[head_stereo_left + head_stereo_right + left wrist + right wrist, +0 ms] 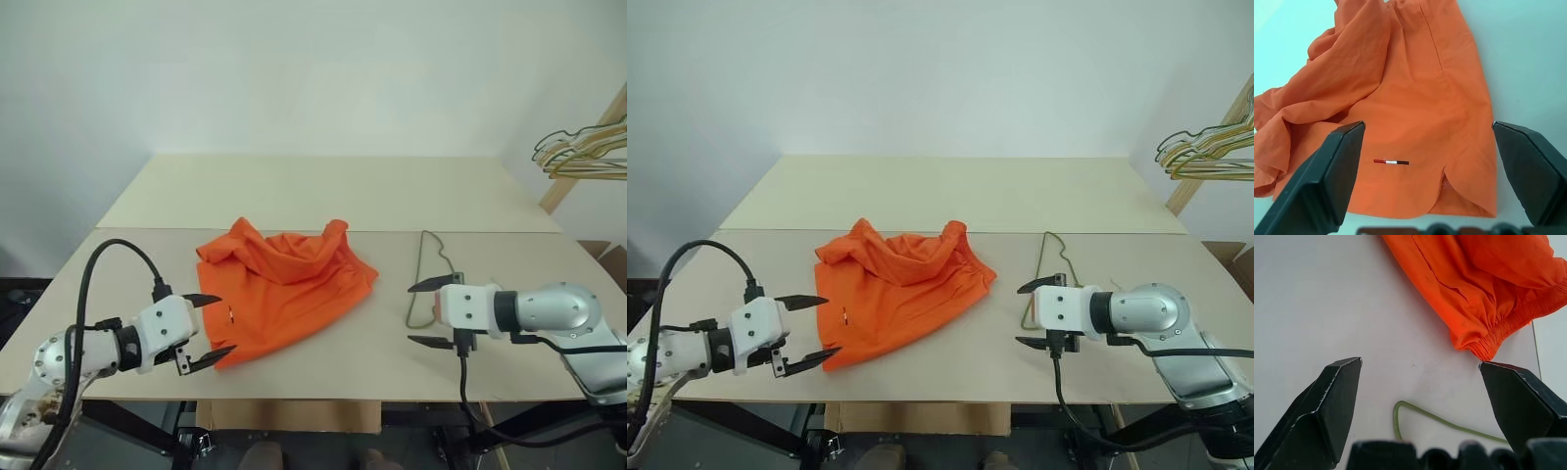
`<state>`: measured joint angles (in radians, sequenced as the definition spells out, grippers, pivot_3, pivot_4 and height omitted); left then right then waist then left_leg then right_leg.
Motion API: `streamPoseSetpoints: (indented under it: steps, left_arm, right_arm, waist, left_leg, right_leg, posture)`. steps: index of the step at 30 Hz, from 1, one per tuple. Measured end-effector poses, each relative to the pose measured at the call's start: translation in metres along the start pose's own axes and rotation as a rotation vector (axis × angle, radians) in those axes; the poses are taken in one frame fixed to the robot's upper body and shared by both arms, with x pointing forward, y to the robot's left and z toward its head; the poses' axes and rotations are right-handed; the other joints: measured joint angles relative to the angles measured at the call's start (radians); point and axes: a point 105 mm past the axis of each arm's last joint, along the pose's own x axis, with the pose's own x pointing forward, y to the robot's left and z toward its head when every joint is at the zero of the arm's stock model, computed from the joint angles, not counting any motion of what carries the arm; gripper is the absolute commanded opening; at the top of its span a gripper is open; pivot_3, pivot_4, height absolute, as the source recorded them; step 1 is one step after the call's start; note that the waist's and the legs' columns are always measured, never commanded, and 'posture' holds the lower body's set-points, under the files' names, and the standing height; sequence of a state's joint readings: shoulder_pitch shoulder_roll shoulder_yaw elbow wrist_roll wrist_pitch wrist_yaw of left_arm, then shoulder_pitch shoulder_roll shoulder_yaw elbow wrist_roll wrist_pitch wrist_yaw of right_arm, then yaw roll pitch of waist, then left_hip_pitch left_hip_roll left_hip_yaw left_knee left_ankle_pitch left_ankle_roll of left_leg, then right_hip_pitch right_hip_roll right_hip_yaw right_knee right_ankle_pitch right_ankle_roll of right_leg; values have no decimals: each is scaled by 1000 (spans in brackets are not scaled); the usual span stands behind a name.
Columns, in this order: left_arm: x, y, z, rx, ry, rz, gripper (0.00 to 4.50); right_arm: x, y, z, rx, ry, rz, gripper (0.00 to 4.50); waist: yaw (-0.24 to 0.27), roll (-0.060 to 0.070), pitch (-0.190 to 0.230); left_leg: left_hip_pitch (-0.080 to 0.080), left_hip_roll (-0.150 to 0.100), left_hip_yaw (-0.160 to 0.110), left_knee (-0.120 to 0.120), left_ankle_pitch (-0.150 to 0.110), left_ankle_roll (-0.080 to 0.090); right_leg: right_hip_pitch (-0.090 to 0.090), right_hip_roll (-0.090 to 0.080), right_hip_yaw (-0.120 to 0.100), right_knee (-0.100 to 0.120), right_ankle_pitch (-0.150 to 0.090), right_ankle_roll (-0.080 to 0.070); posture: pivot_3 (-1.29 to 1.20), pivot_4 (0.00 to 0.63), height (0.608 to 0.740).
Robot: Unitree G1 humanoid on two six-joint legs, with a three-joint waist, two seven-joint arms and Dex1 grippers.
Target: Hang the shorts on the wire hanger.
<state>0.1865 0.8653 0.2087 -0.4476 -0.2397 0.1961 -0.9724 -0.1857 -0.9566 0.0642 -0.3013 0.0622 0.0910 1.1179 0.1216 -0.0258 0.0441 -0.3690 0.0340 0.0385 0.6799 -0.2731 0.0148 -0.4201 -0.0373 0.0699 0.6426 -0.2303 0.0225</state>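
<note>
Both tools [207, 329] [429, 312] wide, flanking shorts [284, 284]

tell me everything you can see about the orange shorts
The shorts are bright orange, thin, wrinkled fabric, lying crumpled on the table. The gathered elastic waistband is bunched up at the far side; the hems lie flatter at the near side, one with a small notch and a tiny red, white and dark mark. Nothing grips them.

Two pale beige tables [323, 191] are set edge to edge. On the near table, the orange shorts [284, 284] are spread crumpled at mid-width, toward the front edge. The wire hanger [428, 274] is laid flat just beside them, nearer the right edge.
</note>
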Motion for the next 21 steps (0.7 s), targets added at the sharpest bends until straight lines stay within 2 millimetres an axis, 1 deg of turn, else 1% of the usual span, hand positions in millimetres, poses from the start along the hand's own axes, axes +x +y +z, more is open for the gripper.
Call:
streamPoseSetpoints:
  steps: [3,6,11,15,21]
  left_arm:
    - [0,-2,-2,-8,7,-1,4500]
    - [-1,1,-2,-11,5,22,4500]
    - [-1,-1,0,1,2,16,4500]
    - [-2,-2,-3,9,28,7,4500]
    - [-3,-1,-5,29,57,9,4500]
  right_arm:
    - [0,-1,-1,-5,-2,-1,4469]
    - [0,-1,-1,-12,-5,-2,4469]
    - [0,-2,-1,-16,-6,-2,4469]
    - [1,-2,-3,-18,-10,-3,4469]
    - [2,-14,-2,-73,-24,-4,4469]
  waist:
    - [1,0,0]
    - [1,0,0]
    - [0,0,0]
    - [1,0,0]
    - [-2,0,0]
  left_leg:
    - [0,0,0,0,0,0]
    - [0,0,0,0,0,0]
    - [0,0,0,0,0,0]
    - [0,0,0,0,0,0]
    - [1,0,0,0,0,0]
  right_leg:
    - [0,0,0,0,0,0]
    - [0,0,0,0,0,0]
    - [0,0,0,0,0,0]
    - [0,0,0,0,0,0]
    - [0,0,0,0,0,0]
  posture:
    - [234,0,740]
    - [237,0,740]
    - [235,0,740]
    - [230,0,740]
    - [203,0,740]
